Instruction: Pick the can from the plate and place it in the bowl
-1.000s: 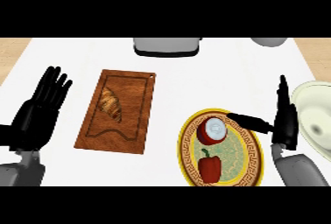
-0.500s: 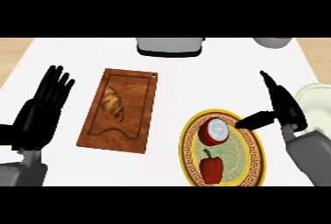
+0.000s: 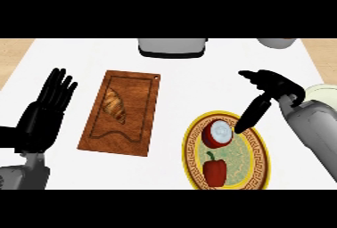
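Note:
A red can [image 3: 219, 133] with a silver top stands on the upper part of a yellow-rimmed plate [image 3: 192, 156] at the lower right. A red bell pepper [image 3: 215, 169] lies on the same plate below the can. My right hand [image 3: 271, 87] hangs just right of and above the can, open, its thumb pointing down to the can's right edge. A pale green bowl [image 3: 321, 92] shows at the right edge, mostly hidden behind my right forearm. My left hand [image 3: 45, 113] rests open at the left edge, fingers up.
A wooden cutting board [image 3: 121, 111] with a croissant [image 3: 115, 105] on it lies left of the plate. A grey appliance [image 3: 172, 46] sits at the back edge, and a grey vessel [image 3: 276, 42] at the back right.
My right hand has swung in from the right edge toward the can, turning so its thumb now reaches down beside the can. The left hand has stayed still.

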